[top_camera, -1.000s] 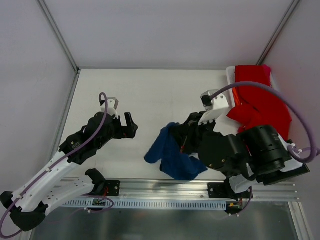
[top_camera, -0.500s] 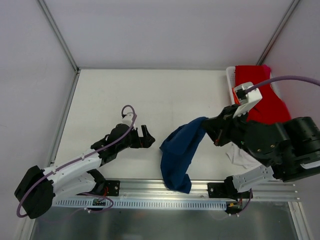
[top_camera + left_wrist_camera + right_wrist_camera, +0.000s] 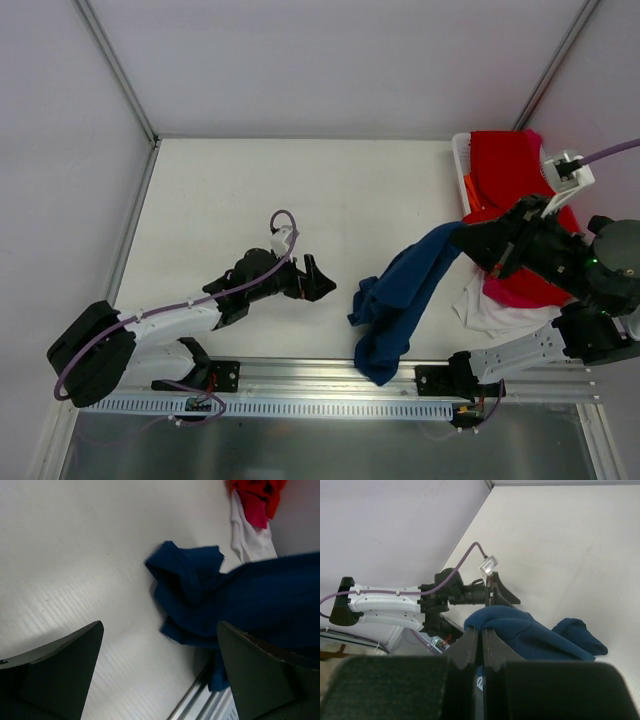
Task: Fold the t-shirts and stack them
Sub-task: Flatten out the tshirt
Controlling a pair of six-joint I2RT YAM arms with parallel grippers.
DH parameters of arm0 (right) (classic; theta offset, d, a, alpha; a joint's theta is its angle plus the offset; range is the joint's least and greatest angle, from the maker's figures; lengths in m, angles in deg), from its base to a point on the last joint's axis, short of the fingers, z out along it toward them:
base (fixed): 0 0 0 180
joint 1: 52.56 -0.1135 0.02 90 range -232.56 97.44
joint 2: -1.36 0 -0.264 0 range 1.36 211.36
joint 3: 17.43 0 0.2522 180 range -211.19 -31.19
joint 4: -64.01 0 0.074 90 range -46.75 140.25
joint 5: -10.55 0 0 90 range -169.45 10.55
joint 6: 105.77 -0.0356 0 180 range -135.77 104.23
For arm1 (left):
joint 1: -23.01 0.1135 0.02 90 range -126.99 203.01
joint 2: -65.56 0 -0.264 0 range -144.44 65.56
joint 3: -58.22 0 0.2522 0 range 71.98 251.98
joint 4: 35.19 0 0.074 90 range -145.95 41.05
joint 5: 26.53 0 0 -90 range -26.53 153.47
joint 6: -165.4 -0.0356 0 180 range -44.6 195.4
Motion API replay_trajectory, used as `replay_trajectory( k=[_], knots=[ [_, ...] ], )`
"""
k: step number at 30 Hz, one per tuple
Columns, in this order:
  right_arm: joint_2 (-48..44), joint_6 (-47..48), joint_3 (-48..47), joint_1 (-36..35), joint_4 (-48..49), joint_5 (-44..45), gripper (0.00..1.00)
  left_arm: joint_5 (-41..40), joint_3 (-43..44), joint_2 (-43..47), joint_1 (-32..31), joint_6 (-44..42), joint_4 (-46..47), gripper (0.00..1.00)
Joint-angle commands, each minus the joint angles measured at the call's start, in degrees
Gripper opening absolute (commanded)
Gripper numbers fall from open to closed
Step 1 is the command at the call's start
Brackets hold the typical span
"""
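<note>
The white table (image 3: 300, 200) is bare across its middle, likely kept as the folding area. At its right edge the white basket (image 3: 460, 160) holds a heaped red t-shirt (image 3: 505, 170) with more cloth spilling over the near side. From there the navy t-shirt (image 3: 400, 295) is lifted by one pinched fold, its lower half trailing crumpled on the table near the front rail. This looks like drawing it out to spread flat. Pink (image 3: 515, 290) and white (image 3: 480, 305) tees hang beside it. The right gripper (image 3: 468, 238) is clamped on the navy fold, while the left gripper (image 3: 322, 283) sits low with its fingers spread wide and empty, aimed at the bunched cloth, probably to catch a free edge.
</note>
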Motion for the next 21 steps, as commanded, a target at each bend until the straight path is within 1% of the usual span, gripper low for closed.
replay_trajectory(
  k=[1,5,6,7,9,10,12,13,14,15,16,17,18,19,21],
  knots=[
    [-5.43,-1.73,2.19,0.3,-16.82,4.53,0.01,6.92,-1.53,6.22,-3.6,-1.38,4.97,0.99],
    [-8.42,-2.96,6.15,0.3,-16.9,5.24,0.0,6.58,-3.03,10.63,-11.16,-6.21,4.79,0.99],
    [-8.6,-2.96,6.85,0.3,-16.82,5.24,0.0,5.88,-2.94,10.56,-13.87,-6.92,4.79,0.99],
    [-8.78,-2.96,7.04,0.3,-16.82,5.33,0.0,5.44,-2.86,9.86,-14.94,-7.45,5.23,0.99],
    [-8.6,-2.96,7.13,0.3,-16.9,5.42,0.01,4.47,-2.24,6.18,-18.27,-8.25,6.28,0.99],
    [-8.43,-2.88,7.13,0.3,-16.9,5.5,0.01,2.99,-1.98,2.86,-19.42,-8.07,8.2,0.99],
    [-8.17,-2.87,7.04,0.39,-16.9,5.42,0.0,0.36,-0.49,-0.59,-22.23,-7.98,9.88,0.99],
    [-7.9,-2.87,7.12,0.39,-16.9,5.42,0.01,-2.27,0.39,-4.17,-25.55,-7.98,9.98,0.99],
    [-7.81,-2.87,7.13,0.39,-16.9,5.33,0.01,-6.39,2.57,-6.3,-26.98,-7.98,9.8,0.99],
    [-7.73,-2.87,7.21,0.3,-16.9,5.24,0.0,-8.0,3.81,-8.23,-28.21,-7.98,9.37,0.98],
    [-7.72,-3.14,7.47,0.39,-16.9,5.24,0.01,-10.71,5.3,-12.52,-30.23,-7.29,8.75,0.98],
    [-7.64,-3.31,7.65,0.39,-16.82,5.15,0.0,-14.22,8.19,-14.82,-30.94,-6.76,7.27,0.98],
    [-7.72,-3.49,7.91,0.39,-16.9,5.24,0.01,-15.47,9.52,-17.02,-31.56,-6.23,6.82,0.97],
    [-7.72,-3.84,8.26,0.48,-16.9,5.33,0.0,-16.61,11.02,-21.22,-32.7,-5.27,6.47,0.96],
    [-7.81,-4.19,9.23,0.39,-16.82,5.42,0.0,-19.59,14.62,-24.93,-33.84,-4.91,6.46,0.95]
  ],
)
